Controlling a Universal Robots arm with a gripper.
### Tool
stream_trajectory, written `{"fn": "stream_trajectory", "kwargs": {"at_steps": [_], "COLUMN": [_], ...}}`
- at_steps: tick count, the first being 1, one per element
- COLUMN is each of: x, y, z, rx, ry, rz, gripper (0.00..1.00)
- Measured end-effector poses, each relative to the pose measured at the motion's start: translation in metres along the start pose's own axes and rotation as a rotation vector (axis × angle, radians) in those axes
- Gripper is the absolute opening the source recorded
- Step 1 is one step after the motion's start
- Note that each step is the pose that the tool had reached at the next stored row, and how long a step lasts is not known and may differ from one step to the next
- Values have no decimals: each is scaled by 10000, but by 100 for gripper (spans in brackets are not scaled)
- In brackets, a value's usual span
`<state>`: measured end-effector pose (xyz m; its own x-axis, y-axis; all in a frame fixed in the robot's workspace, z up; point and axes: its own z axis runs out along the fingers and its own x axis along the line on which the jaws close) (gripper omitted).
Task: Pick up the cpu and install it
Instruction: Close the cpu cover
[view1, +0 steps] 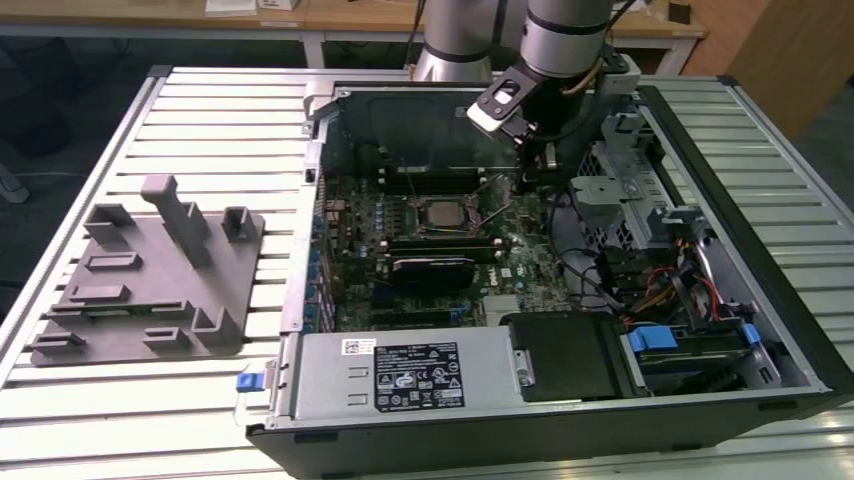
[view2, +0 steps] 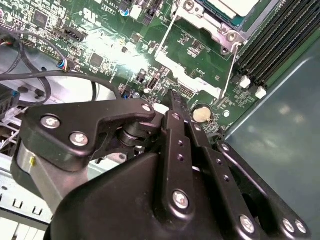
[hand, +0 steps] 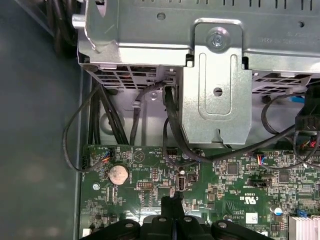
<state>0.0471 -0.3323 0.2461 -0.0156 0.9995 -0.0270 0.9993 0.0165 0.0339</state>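
The cpu (view1: 438, 212) lies in the socket in the middle of the motherboard (view1: 514, 265), inside the open computer case. In the second wrist view its pale metal top (view2: 235, 7) sits inside the socket frame, and a thin wire lever (view2: 231, 67) runs alongside the frame. My gripper (view1: 530, 185) hangs low over the board, to the exterior view's right of the socket. In both wrist views its black fingertips (view2: 173, 98) (hand: 172, 202) are pressed together with nothing between them, close above the board near a round coin battery (hand: 118, 173).
A metal drive cage (hand: 215, 95) and black cables (hand: 172, 145) stand close beside the gripper. Memory slots (view2: 280, 35) run past the socket. A power supply (view1: 400, 375) fills the case's near end. A grey fixture plate (view1: 147, 280) lies on the slatted table at the exterior view's left.
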Motion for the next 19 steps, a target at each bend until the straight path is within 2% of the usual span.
{"fn": "stream_trajectory", "kwargs": {"at_steps": [2,4,6,11,12,13,14,15,19], "x": [0,0,0,0,0,0,0,-1,0], "y": [2,4,8,8,9,9,8,8,4], "z": [4,8,12,12,12,15,15,16,28], "rx": [29,145,303,328,328,324,323,322,322], "ry": [5,4,7,7,39,258,351,401,407], "rz": [-3,-4,-9,-9,-8,-5,-3,-2,-1], "gripper": [11,11,11,11,11,11,11,11,11]}}
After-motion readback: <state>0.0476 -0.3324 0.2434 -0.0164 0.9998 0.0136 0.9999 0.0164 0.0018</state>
